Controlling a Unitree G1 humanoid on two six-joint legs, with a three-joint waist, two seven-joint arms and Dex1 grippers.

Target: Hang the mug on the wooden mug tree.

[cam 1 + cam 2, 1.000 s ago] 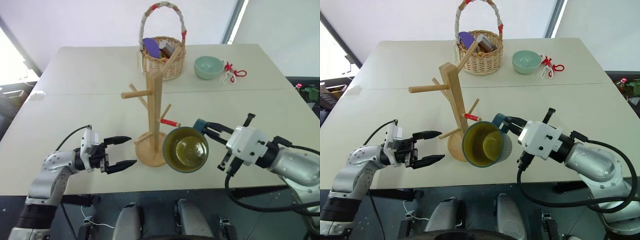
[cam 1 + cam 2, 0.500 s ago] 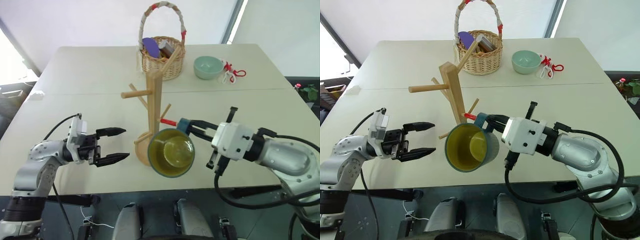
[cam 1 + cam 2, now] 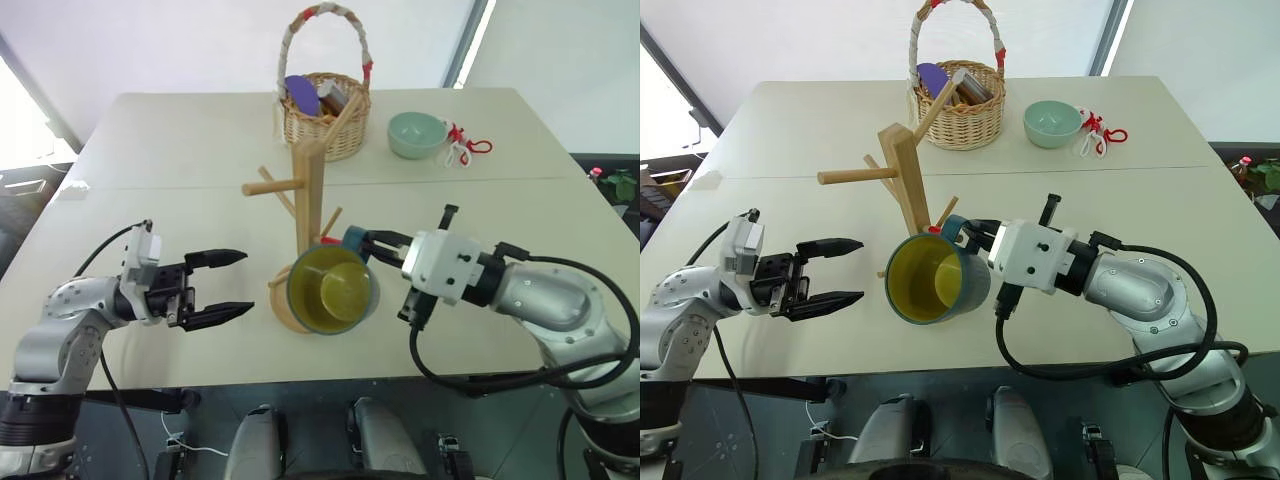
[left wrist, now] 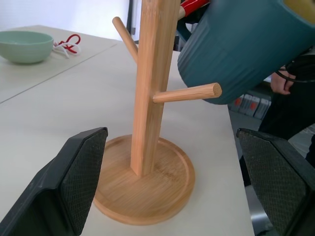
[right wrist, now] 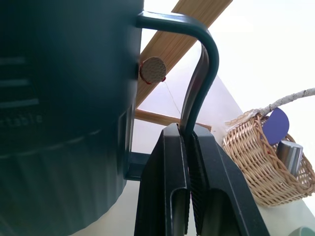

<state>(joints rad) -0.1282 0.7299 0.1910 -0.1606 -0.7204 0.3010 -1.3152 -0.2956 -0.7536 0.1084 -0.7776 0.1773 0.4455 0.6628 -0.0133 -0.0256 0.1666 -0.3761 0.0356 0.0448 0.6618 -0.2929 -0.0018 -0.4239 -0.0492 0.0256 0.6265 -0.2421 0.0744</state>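
Observation:
The teal-blue mug [image 3: 331,291], yellow-green inside, hangs on its side with its mouth toward me. It is right in front of the wooden mug tree [image 3: 308,196] and hides part of the round base [image 4: 147,189]. My right gripper [image 3: 366,240] is shut on the mug's loop handle [image 5: 201,69]. In the right wrist view the red-tipped peg's end [image 5: 153,69] shows in the gap between the mug wall and the handle. My left gripper [image 3: 247,282] stands open just left of the base, pointing at the tree with nothing between its fingers [image 4: 83,177].
A wicker basket [image 3: 325,122] holding several items stands at the back of the table behind the tree. A pale mint bowl [image 3: 417,134] and a small red-and-white item [image 3: 463,146] lie to its right. The table's front edge [image 3: 200,375] runs just below both grippers.
My right gripper has carried the mug leftward, from right of the tree's base to directly in front of the post. My left gripper has risen a little and drawn slightly away from the base.

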